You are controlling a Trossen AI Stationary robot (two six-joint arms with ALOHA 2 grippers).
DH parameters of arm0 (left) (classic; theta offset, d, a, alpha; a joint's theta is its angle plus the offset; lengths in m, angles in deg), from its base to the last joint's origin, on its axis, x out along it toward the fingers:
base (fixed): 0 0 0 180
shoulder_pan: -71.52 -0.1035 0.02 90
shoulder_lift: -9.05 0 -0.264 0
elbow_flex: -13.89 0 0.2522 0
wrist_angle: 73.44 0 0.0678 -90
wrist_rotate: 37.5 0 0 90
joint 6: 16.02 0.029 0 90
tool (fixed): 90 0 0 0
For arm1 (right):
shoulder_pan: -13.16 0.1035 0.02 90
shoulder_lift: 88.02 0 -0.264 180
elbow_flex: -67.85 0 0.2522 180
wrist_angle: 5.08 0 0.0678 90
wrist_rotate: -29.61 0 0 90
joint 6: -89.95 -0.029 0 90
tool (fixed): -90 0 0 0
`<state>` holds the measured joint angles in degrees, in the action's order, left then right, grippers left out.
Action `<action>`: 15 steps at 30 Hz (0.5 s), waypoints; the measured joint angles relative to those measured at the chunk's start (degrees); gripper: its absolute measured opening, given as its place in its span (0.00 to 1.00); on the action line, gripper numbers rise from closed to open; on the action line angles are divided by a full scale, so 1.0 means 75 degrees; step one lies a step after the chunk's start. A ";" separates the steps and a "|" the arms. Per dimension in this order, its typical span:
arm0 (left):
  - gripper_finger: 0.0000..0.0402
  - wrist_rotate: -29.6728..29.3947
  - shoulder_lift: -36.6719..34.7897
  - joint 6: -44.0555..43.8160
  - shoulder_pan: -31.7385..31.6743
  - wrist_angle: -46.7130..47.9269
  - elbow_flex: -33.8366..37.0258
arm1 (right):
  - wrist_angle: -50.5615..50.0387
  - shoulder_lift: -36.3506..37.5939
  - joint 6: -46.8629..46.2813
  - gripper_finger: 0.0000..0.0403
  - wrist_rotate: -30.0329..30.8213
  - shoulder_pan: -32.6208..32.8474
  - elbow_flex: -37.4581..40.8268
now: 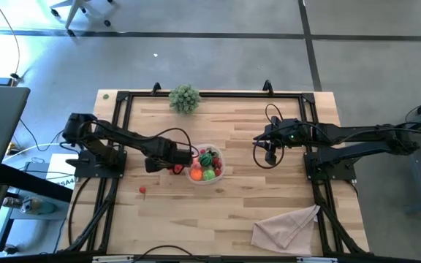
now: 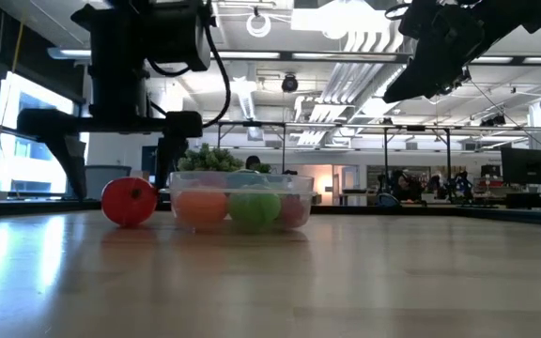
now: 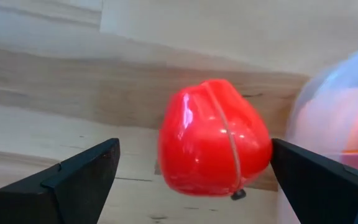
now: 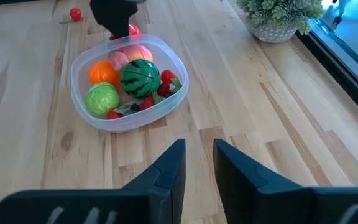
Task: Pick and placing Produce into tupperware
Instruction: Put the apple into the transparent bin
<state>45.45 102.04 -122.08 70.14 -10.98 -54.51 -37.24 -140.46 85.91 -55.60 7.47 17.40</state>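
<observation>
Nearest the left wrist camera: a glossy red plastic toy pepper [image 3: 214, 140], resting on the pale wooden tabletop [image 1: 247, 139] just beside the clear shallow plastic tupperware [image 1: 218, 174]. Left hand [image 1: 175, 159] spread wide, one finger [image 3: 73, 171] either side of the pepper, nothing grasped yet.

Best handled, by my judgement: settle lower so both fingers bracket the pepper's widest part, keep clear of the container wall, close gently since the smooth rounded shell looks likely to slip, then lift above the rim before crossing over.

Already inside the tupperware: a striped green melon [image 4: 140, 77], an orange fruit [image 4: 102, 73], a pale green ball [image 4: 102, 98]. A small red berry [image 1: 142, 191] well apart on the wood.

Right hand [image 4: 198, 163] raised off the tabletop, fingers nearly together, empty.

Beyond: grey-green potted sprig [image 1: 184, 98], beige cloth [image 1: 287, 226], bright ceiling lights behind.
</observation>
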 joint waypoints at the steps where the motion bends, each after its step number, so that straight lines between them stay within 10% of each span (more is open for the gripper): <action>1: 1.00 0.0075 0.0063 0.0006 0.0002 -0.0004 0.0007 | 0.0000 0.0000 0.0000 0.18 -0.0001 0.0003 0.0003; 15: 0.99 0.0128 0.0376 0.0406 -0.0013 -0.0372 0.0002 | -0.0065 0.0000 0.0000 0.18 -0.0001 0.0003 0.0000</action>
<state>46.41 104.86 -119.03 70.05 -13.77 -54.50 -37.72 -140.46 85.91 -55.61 7.49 17.40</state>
